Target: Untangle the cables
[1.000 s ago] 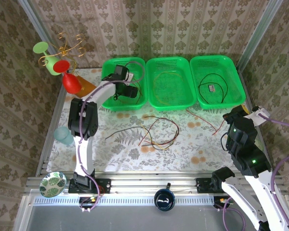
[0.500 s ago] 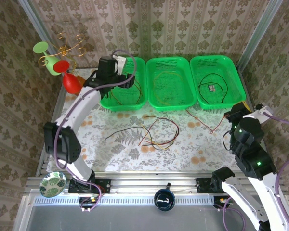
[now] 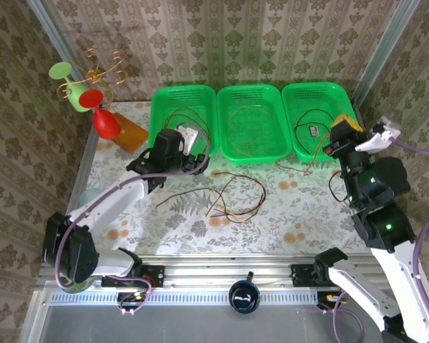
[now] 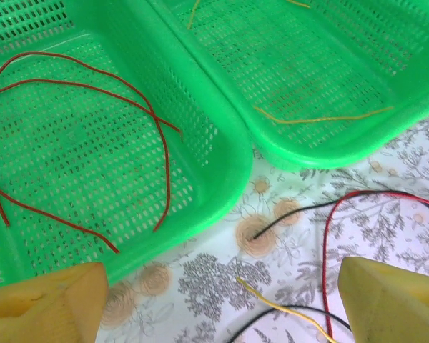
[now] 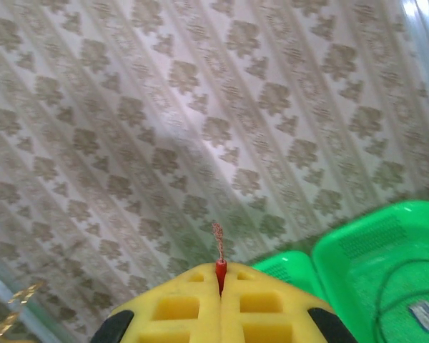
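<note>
Right pincer (image 5: 220, 280) pinches the red cable (image 5: 219, 266) at its tip; a slow, steady pull should keep it clear of the tangled cables (image 3: 218, 207). Left pincer (image 4: 218, 304) gapes open.

Walls: beige wallpaper with a repeating damask motif (image 5: 200, 107), straight ahead of the right claw (image 5: 220, 282).
Tabletop: white cloth printed with grey ferns and orange blossoms (image 4: 193, 286), beneath the left claw (image 4: 218, 304).

This looks like a robotics lab cell dressed as a home. Wallpaper panels (image 3: 272, 43) in metal framing (image 3: 385, 53) enclose a floral tabletop (image 3: 307, 214), with an aluminium rail (image 3: 222, 271) along its near edge.
</note>
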